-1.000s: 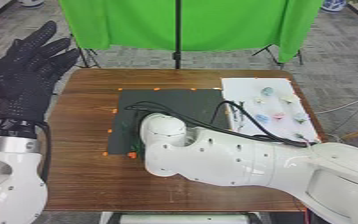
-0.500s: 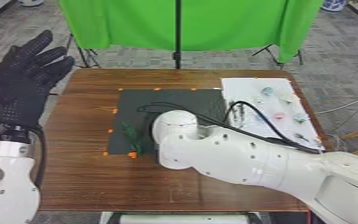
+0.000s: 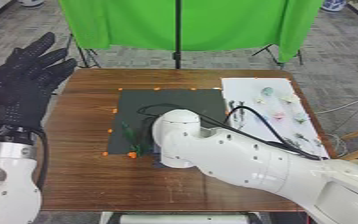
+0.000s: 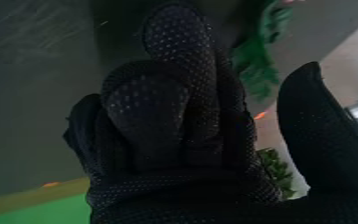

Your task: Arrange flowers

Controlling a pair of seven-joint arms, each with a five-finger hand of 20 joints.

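My left hand (image 3: 17,92) hangs at ten o'clock, beside the counter (image 3: 87,175), fingers apart. My right hand (image 3: 148,127) is over the dark mat (image 3: 171,96), fingers (image 4: 189,95) close together and loosely extended, thumb standing wide of them. Green foliage (image 3: 129,134) lies at that mat's eight o'clock, near this hand. The small pale flowers (image 3: 280,116) lie on the white sheet (image 3: 238,86) at two o'clock
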